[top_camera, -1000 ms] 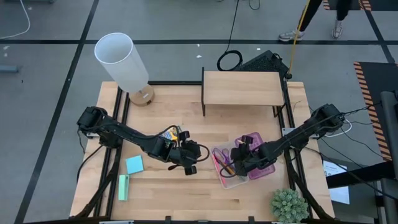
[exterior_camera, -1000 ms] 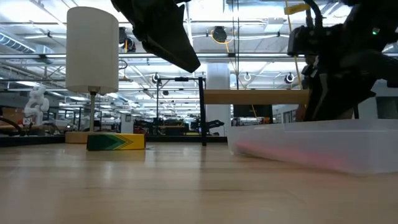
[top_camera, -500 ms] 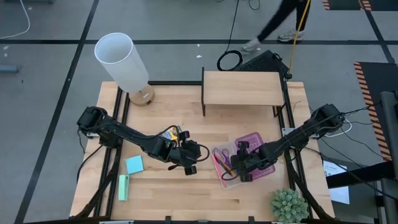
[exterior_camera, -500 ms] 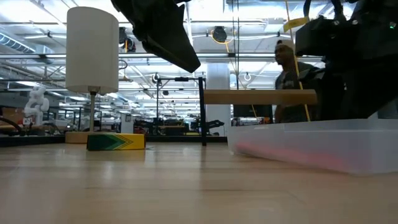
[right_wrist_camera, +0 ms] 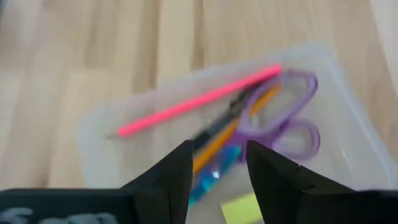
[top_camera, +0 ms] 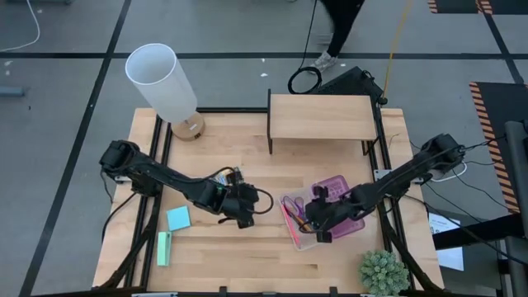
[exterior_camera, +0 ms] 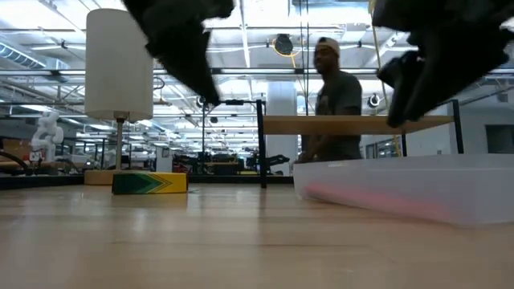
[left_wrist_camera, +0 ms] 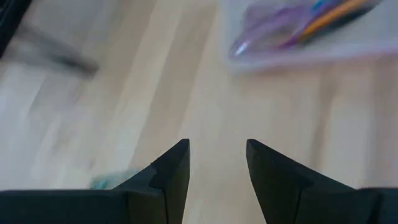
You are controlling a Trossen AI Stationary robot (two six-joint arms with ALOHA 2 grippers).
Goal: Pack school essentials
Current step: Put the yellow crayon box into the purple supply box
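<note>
The right gripper (top_camera: 320, 216) hangs over the clear tray (top_camera: 299, 239), its fingers (right_wrist_camera: 168, 180) a little apart and holding nothing. Under and ahead of these fingers lie the pink pen (right_wrist_camera: 199, 101), the purple-handled scissors (right_wrist_camera: 283, 112), the orange pencil (right_wrist_camera: 233, 134) and a yellow piece (right_wrist_camera: 242, 210), all inside the tray.

The left gripper (top_camera: 244, 206) is above the bare bench (top_camera: 247, 256), fingers (left_wrist_camera: 171, 171) also apart and empty. The light-blue note pad (top_camera: 178, 219) and the yellow crayon box (exterior_camera: 149, 183) are not packed yet.

I judge the pad is light, thin and flat on the wood, so the fingers should take it by two opposite edges. The crayon box looks stiff and light; hold it across its narrow sides.
</note>
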